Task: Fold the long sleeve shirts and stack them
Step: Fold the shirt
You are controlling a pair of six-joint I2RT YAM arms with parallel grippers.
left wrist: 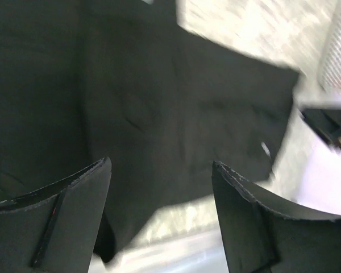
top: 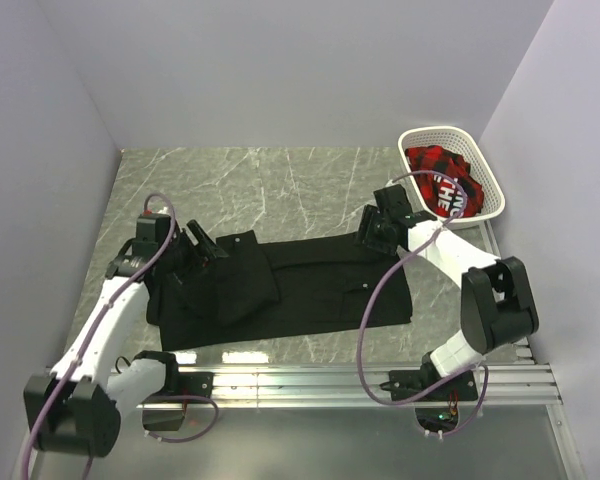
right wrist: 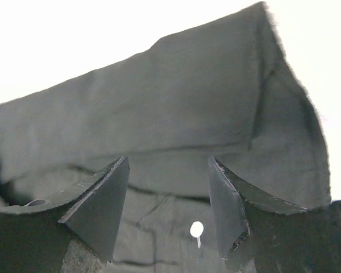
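Observation:
One long sleeve shirt (top: 310, 285), plain black, lies spread flat across the middle of the table, with its left part folded over in a darker layer (top: 235, 285). My left gripper (top: 202, 245) hovers over that folded left end, open, with only black cloth (left wrist: 159, 96) below its fingers (left wrist: 74, 210) and nothing between them. My right gripper (top: 375, 232) is at the shirt's far right edge, open too. In the right wrist view the shirt (right wrist: 176, 102) fills most of the frame, and a small white button (right wrist: 196, 228) shows between the fingers (right wrist: 102, 205).
A white basket (top: 485, 175) at the back right corner holds a red plaid garment (top: 440, 180). Metal rails (top: 380, 380) run along the near table edge. Walls close in the left, back and right sides. The grey marble table (top: 280, 185) shows behind the shirt.

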